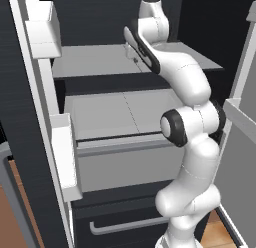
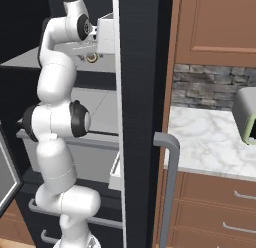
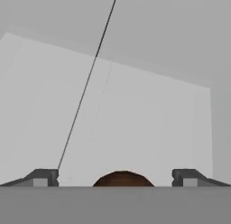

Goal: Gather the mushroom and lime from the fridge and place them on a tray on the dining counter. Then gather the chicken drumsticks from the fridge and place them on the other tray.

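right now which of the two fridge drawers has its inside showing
The light grey drawer just under the shelf; the dark drawer below it, with the bar handle, is shut.

From the hand camera I get just the rounded top of a brown thing (image 3: 123,178) between the fingertips; the rest is cut off below, so I can't tell whether it's the mushroom. In the left base view my own arm (image 1: 187,132) covers the right part of the fridge shelf (image 1: 95,59) and the drawer (image 1: 120,142) beneath it. In the right base view the fridge door (image 2: 137,107) hides only the right part of the interior, and the toaster (image 2: 246,116) is clipped at the right edge.
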Motion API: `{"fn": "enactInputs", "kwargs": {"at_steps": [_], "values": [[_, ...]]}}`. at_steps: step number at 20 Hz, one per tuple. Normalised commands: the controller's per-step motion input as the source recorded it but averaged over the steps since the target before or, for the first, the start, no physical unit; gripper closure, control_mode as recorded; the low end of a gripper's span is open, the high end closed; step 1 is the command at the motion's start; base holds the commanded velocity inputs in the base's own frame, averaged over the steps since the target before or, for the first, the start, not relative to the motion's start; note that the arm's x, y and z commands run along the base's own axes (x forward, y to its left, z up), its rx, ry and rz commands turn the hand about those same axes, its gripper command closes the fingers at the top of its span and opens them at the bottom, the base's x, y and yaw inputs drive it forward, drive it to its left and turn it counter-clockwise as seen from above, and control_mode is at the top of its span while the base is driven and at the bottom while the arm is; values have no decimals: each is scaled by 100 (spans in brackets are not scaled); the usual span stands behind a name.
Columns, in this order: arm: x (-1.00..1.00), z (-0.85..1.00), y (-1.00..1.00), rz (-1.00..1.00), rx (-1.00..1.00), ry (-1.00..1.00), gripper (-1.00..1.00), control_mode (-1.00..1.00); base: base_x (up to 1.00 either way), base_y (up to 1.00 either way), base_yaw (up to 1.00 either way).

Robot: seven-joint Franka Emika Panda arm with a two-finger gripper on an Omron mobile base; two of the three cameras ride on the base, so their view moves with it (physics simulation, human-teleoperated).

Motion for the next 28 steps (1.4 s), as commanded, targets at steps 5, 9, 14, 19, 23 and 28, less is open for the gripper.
{"fn": "enactInputs", "kwargs": {"at_steps": [5, 9, 14, 19, 23, 28], "values": [[-49, -24, 2, -8, 0, -13, -100, -100, 0, 0, 0], [-11, -16, -1, -7, 0, -10, -100, -100, 0, 0, 0], [-3, -20, -12, -6, 0, -7, -100, -100, 0, 0, 0], [-11, -33, -5, -6, 0, -5, 100, -100, 0, 0, 0], [-16, -27, 0, -3, 0, -6, 100, -100, 0, 0, 0], [-47, -12, 0, -1, 0, -5, 100, -100, 0, 0, 0]]}}
